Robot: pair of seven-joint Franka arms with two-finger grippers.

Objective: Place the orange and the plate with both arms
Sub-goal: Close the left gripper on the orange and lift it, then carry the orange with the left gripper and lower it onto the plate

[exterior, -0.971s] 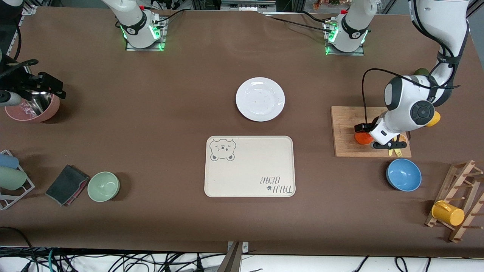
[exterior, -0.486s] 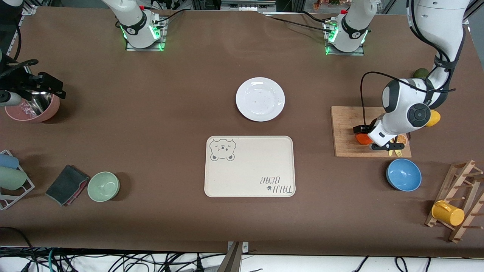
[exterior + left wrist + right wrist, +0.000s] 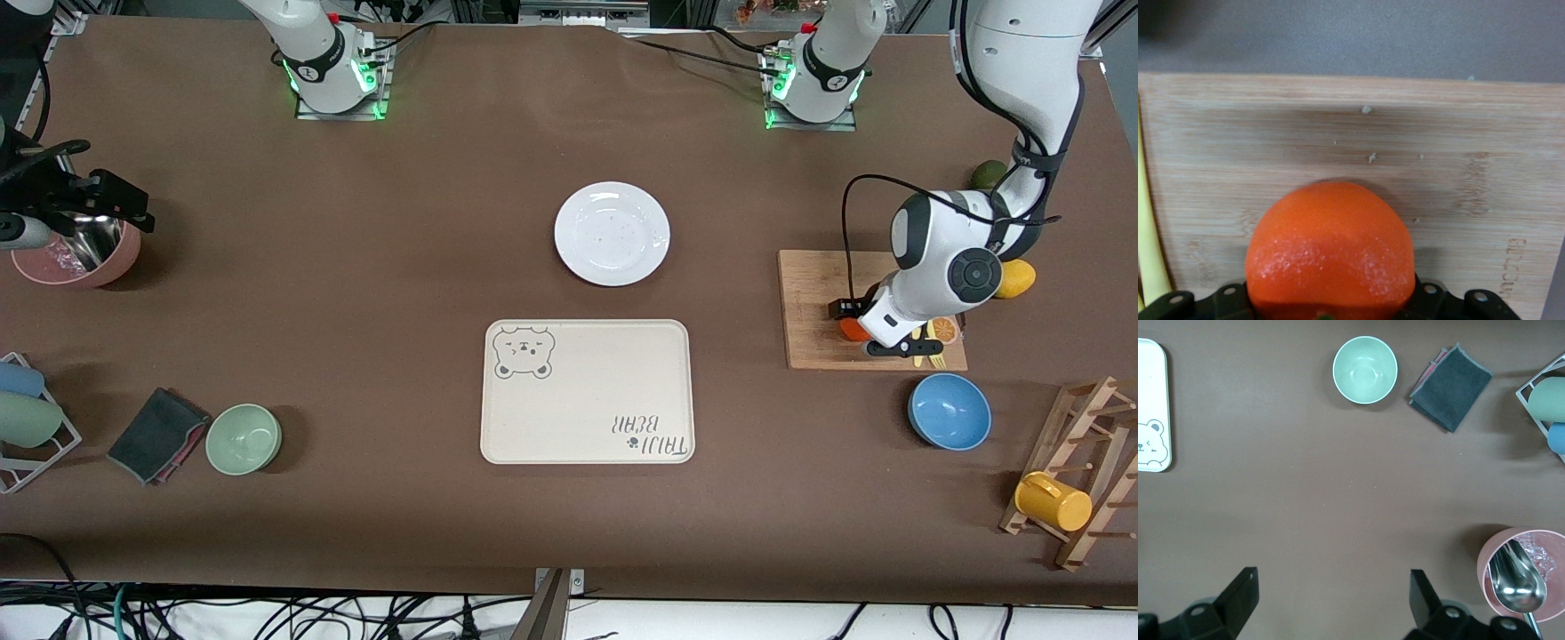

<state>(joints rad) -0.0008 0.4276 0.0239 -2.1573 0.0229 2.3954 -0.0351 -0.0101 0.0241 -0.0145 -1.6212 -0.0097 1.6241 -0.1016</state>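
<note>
On the brown table, a wooden board [image 3: 822,307] carries the orange [image 3: 1330,250], the left gripper [image 3: 855,322] closing on it. Round, it may slip. The right gripper [image 3: 1331,600] waits, spread open, over a pink bowl [image 3: 76,258]; the plate [image 3: 612,233] sits mid-table.

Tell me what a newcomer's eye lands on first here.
First, the left claw closing on the bright orange down on the wooden cutting board at the left arm's end of the table. Next, the white plate mid-table, with the cream bear tray nearer the camera.
</note>
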